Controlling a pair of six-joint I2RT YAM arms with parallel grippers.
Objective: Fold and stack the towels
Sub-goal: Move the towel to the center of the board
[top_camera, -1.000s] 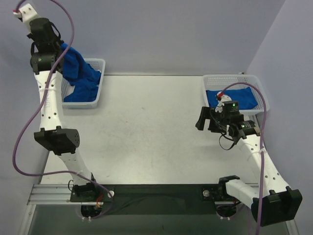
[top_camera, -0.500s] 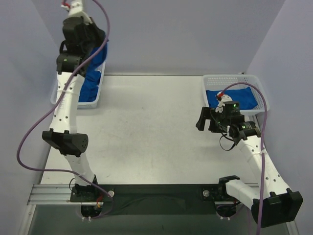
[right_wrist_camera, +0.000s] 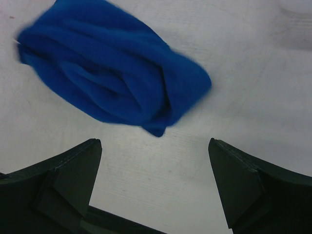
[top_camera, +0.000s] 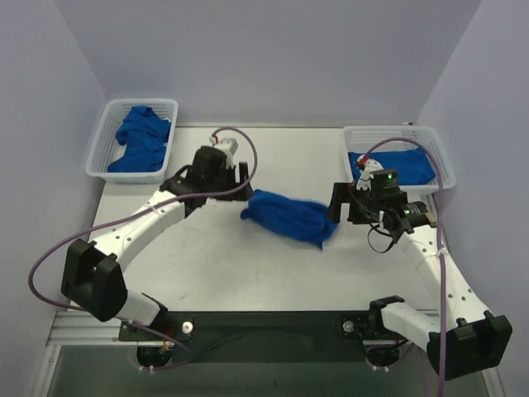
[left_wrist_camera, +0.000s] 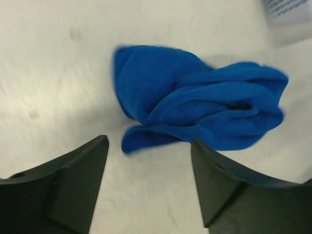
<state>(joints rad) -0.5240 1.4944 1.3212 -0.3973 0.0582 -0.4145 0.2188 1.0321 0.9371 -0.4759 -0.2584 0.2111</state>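
Observation:
A crumpled blue towel (top_camera: 289,217) is falling in a loose bundle over the middle of the white table. My left gripper (top_camera: 240,188) hovers just left of it, open, with only bare table between its fingers; in the left wrist view the towel (left_wrist_camera: 195,109) is just beyond the gripper (left_wrist_camera: 149,142). On the towel's right side my right gripper (top_camera: 337,203) also stands open and holds nothing. The right wrist view shows the towel (right_wrist_camera: 112,83) ahead of that gripper (right_wrist_camera: 155,142). More blue towels (top_camera: 140,141) sit heaped in the left basket (top_camera: 97,153).
A white basket (top_camera: 397,131) at the back right holds a flat blue towel (top_camera: 397,165). The left basket stands at the back left corner. Purple cables loop off both arms. A black rail runs along the table's near edge.
My left arm swung down from above the left basket to the table's middle, carrying a towel, and opened. The towel is now falling toward the table. The right arm hardly moved.

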